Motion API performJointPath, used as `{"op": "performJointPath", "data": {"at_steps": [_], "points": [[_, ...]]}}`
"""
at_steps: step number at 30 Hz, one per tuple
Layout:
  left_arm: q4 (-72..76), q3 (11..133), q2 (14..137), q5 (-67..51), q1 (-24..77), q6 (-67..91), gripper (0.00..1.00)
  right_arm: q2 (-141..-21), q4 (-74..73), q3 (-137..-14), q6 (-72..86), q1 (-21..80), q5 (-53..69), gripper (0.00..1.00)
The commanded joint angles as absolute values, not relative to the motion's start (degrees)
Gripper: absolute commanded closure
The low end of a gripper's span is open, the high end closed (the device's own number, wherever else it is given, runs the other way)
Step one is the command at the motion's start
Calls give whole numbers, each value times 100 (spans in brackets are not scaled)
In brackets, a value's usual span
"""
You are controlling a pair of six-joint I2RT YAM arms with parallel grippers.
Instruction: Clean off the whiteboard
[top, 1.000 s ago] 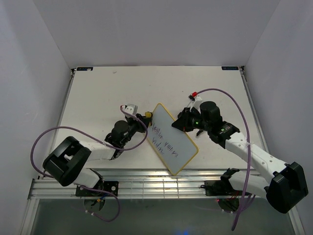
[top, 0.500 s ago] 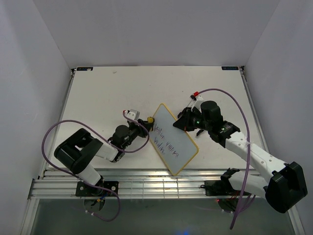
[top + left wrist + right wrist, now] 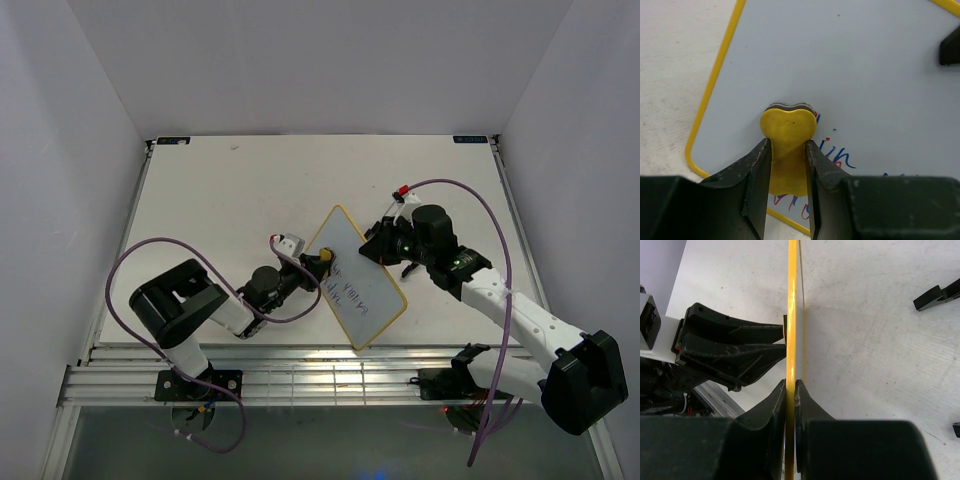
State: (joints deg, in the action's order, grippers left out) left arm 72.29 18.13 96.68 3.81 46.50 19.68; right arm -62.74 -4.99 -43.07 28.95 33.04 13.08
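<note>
The left arm (image 3: 215,305) is folded low and stretched rightward, its left gripper (image 3: 788,150) closed on a yellow heart-shaped eraser block (image 3: 788,125). The right arm (image 3: 500,295) is extended leftward, its right gripper (image 3: 790,390) pinched on the edge of a yellow-framed white whiteboard (image 3: 791,290).

1. The whiteboard (image 3: 865,75), left wrist view: we find it cut off by the top and right picture edges, and its near border is covered by the left gripper (image 3: 788,144).
2. The handwriting (image 3: 840,159): it is partly behind that gripper's body, and we cannot read it. In the top view it is too small to read.
3. The yellow eraser (image 3: 788,122): its lower part is hidden between the jaws.
4. A black piece (image 3: 950,46): it is cropped by the right edge.
5. Right wrist view: we get the whiteboard edge-on only, with its face unseen. Its lower rim is lost between the jaws of the right gripper (image 3: 790,383).
</note>
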Motion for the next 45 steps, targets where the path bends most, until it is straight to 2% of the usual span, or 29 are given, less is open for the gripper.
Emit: {"op": "performJointPath", "data": {"at_steps": [1,8,13,23,32,36,45], "points": [[7102,2083,9826,113,5088,2022,96,-6328,-211,-4237,2900,3410,1749,92],[7031,2426,10037,220,5624,2012,95,-6328,-70,-4034,3067,3410,1942,92],[6848,2435,10072,536,5555,2127,94,-6407,62,-4008,3041,3410,2083,92],[6565,2232,9870,554,4186,2602,95,-6662,-465,-4087,2470,3410,2091,92],[6407,2812,10238,80,3639,2321,96,-6891,-527,-4131,2311,3410,2347,92],[6626,2717,10310,-369,3717,2277,98,-6917,-440,-4218,2469,3410,2303,92],[7127,2277,10125,25,4842,1907,97,-6987,-281,-4491,2970,3401,1767,92]]}}
